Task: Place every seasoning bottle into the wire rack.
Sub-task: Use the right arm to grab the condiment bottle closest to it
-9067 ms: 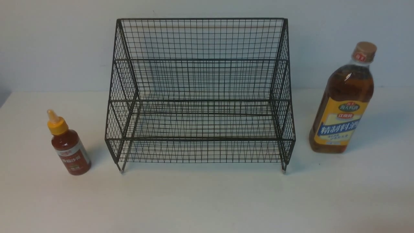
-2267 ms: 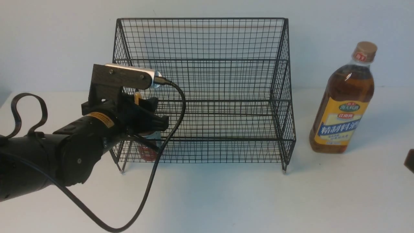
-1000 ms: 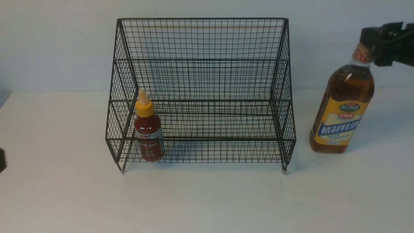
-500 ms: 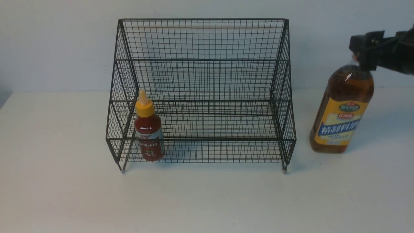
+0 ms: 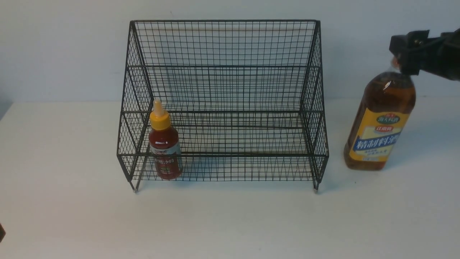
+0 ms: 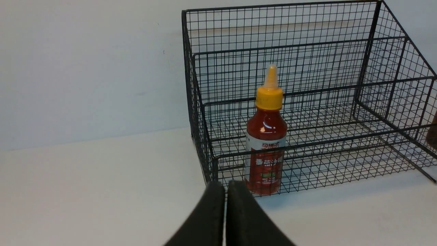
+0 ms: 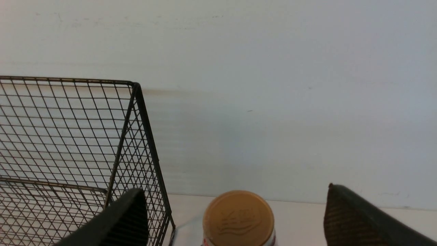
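Observation:
The red-sauce seasoning bottle (image 5: 164, 147) with its yellow nozzle cap stands upright in the left end of the wire rack's (image 5: 222, 21) lower tier. It also shows in the left wrist view (image 6: 266, 150) behind the rack's (image 6: 372, 41) front mesh. My left gripper (image 6: 225, 186) is shut and empty, drawn back in front of the rack's left corner. The tall amber seasoning bottle (image 5: 381, 122) stands on the table right of the rack. My right gripper (image 5: 408, 54) hangs at its neck and hides the cap. In the right wrist view the right gripper (image 7: 234, 191) is open, one finger on either side of the tan cap (image 7: 238, 218), neither touching it.
The white table (image 5: 230, 223) runs back to a pale wall just behind the rack. The rack's right side wall (image 7: 136, 136) stands close to the left finger (image 7: 126, 218) of the right gripper. A dark bit of the left arm (image 5: 1, 232) shows at the bottom left edge.
The right gripper has moved left and up, and now covers the amber bottle's cap. Before that, the left arm set the red bottle in the rack and pulled away.

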Tool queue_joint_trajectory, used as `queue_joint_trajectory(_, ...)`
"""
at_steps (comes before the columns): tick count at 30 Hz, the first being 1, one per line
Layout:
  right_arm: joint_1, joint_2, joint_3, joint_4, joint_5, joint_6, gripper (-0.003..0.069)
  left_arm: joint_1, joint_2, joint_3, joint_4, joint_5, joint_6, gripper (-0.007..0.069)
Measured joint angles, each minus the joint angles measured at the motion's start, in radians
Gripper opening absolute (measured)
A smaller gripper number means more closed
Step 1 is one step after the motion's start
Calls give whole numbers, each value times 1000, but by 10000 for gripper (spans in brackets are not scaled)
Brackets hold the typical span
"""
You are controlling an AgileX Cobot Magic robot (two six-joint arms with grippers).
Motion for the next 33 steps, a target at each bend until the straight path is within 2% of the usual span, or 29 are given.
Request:
queue_joint_trajectory(21,0,0,0,0,-18,0,610,0,0,5,3,-1,-9,-5)
queue_joint_trajectory(25,0,0,0,0,-27,0,607,5,0,22,-34,-5,-9,-5)
queue_joint_trajectory(29,0,0,0,0,-32,0,602,78,0,70,-137,-11,-9,-5)
queue_joint_trajectory(33,0,0,0,0,-32,0,599,196,0,128,-215,-11,-9,-5)
